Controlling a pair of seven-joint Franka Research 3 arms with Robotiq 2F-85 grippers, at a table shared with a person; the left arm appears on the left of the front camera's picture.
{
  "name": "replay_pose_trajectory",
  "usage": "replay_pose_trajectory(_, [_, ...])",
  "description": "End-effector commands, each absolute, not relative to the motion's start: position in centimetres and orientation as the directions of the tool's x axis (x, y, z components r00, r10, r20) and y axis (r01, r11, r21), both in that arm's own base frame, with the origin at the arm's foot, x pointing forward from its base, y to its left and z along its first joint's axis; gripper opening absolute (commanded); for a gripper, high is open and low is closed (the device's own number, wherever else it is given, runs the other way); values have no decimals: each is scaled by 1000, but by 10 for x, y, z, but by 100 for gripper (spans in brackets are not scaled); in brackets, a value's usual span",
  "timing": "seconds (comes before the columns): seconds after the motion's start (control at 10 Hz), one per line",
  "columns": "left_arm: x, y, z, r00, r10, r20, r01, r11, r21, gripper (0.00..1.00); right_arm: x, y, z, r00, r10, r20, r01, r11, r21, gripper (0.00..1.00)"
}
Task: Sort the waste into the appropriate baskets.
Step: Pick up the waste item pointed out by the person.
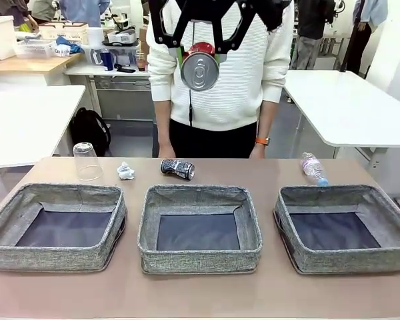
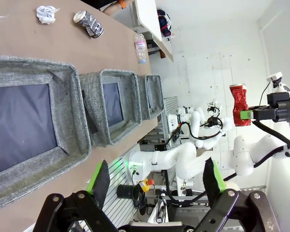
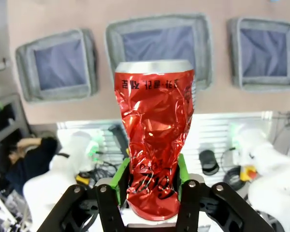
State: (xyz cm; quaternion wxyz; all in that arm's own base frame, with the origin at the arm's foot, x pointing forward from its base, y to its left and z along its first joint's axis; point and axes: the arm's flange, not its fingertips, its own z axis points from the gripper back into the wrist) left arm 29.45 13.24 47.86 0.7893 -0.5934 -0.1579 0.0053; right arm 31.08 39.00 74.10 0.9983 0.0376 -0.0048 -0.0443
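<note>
The red can (image 3: pixel 154 145) is pinched at its lower part between the green pads of the right gripper (image 3: pixel 152 180) and is held high above the table (image 1: pixel 267 175). In the right wrist view the middle basket (image 1: pixel 199 194) is seen behind it. The left gripper (image 2: pixel 154 176) is spread wide, with nothing between its fingers. A cup (image 1: pixel 87 161) and a paper wad (image 1: pixel 125 171) are placed beyond the left basket (image 1: pixel 53 194). A black-and-white can (image 1: pixel 178 169) is laid beyond the middle basket, and a bottle (image 1: pixel 314 168) beyond the right basket (image 1: pixel 340 193).
</note>
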Motion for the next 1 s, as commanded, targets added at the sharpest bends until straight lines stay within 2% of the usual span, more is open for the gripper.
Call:
replay_pose_trajectory(0.0, [294,132,480,945,194,263,203,282,-938,100,312,404,755,992,-125,36,123,991,46,43])
replay_pose_trajectory(0.9, [294,132,480,945,194,263,203,282,-938,100,311,396,753,995,-95,43,92,993,69,43])
